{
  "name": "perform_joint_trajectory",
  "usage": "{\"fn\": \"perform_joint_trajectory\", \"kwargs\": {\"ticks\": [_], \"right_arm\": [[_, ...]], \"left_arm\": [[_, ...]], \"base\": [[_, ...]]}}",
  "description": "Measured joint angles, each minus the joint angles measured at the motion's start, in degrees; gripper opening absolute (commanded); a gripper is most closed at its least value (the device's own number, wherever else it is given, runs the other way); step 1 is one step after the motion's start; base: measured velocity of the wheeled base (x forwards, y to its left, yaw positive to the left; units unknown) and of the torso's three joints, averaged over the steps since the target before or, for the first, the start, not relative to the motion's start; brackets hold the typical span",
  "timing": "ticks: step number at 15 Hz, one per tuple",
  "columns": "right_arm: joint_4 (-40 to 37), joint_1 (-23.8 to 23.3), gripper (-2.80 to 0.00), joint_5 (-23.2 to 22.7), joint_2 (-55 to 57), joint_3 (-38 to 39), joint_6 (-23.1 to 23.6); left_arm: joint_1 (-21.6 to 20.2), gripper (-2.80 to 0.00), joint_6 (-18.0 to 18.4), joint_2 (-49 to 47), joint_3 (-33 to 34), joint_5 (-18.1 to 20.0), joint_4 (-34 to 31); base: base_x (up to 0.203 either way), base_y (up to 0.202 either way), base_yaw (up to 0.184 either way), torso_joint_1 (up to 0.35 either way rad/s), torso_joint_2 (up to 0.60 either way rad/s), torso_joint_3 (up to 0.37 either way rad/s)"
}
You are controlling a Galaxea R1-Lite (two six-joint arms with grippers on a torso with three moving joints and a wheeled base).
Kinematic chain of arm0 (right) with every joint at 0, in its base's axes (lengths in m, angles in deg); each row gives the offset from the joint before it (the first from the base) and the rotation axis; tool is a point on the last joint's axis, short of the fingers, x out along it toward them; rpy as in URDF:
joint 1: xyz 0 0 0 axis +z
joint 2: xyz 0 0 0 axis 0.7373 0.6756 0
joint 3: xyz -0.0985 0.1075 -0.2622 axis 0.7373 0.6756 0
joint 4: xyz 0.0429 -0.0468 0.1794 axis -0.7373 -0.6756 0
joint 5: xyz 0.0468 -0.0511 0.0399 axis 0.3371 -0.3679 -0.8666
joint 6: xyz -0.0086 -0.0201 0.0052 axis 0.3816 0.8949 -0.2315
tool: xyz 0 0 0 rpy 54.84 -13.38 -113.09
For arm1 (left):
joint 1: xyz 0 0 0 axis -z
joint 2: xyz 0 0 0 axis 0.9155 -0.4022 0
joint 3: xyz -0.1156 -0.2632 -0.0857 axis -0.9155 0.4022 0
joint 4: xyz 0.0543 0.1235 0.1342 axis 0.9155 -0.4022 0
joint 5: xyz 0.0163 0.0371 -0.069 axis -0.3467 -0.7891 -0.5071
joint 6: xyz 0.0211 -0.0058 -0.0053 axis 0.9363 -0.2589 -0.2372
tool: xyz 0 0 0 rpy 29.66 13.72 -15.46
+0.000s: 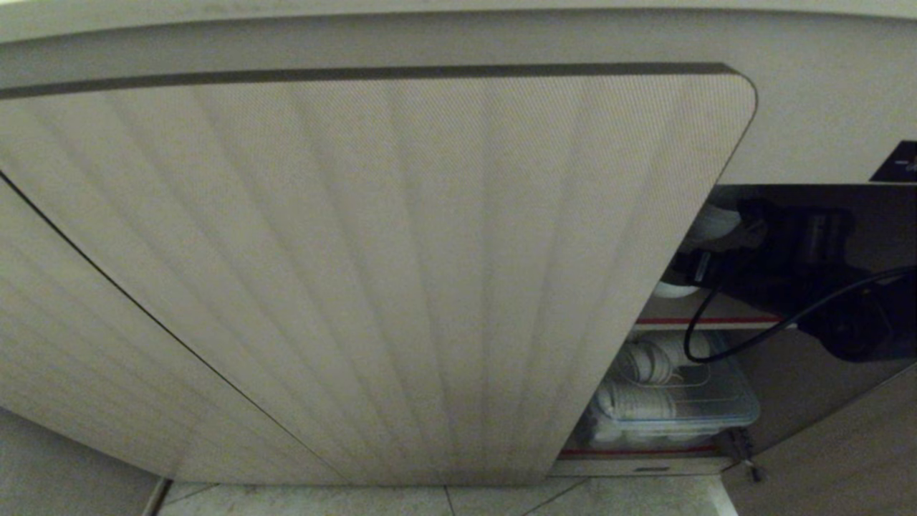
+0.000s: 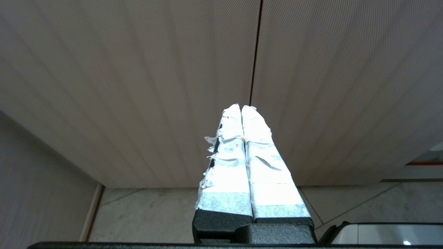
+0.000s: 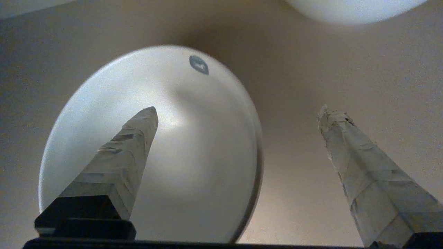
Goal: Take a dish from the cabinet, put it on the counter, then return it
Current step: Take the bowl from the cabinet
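Note:
The dish [image 3: 193, 145], a plain white bowl with a small grey mark inside, rests on the beige shelf inside the cabinet [image 1: 372, 272]. My right gripper [image 3: 238, 110] is open wide around its rim. One taped finger [image 3: 128, 155] hangs over the bowl's hollow and the other [image 3: 360, 162] is well outside it, with nothing gripped. In the head view my right arm [image 1: 802, 265] reaches into the dark upper compartment behind the open ribbed door. My left gripper [image 2: 241, 108] is shut and empty, parked facing the ribbed doors. The counter's top is out of view.
Another white bowl [image 3: 353, 8] sits just past the dish. Below the red-edged shelf [image 1: 709, 320], a clear plastic box [image 1: 688, 408] holds several white bowls. A black cable [image 1: 759, 333] loops from my right arm. The open door's edge stands close to that arm.

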Motion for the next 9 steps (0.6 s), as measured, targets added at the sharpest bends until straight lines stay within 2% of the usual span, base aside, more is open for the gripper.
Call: {"fn": "perform_joint_trajectory", "kwargs": {"ticks": [9], "right_arm": [[-4.5, 0.0, 0.0, 0.2, 0.1, -2.8, 0.2]], "left_arm": [[0.0, -2.8, 0.0, 0.0, 0.0, 0.0, 0.0]], "base": [[0.0, 0.0, 0.0, 0.0, 0.0, 0.0]]}}
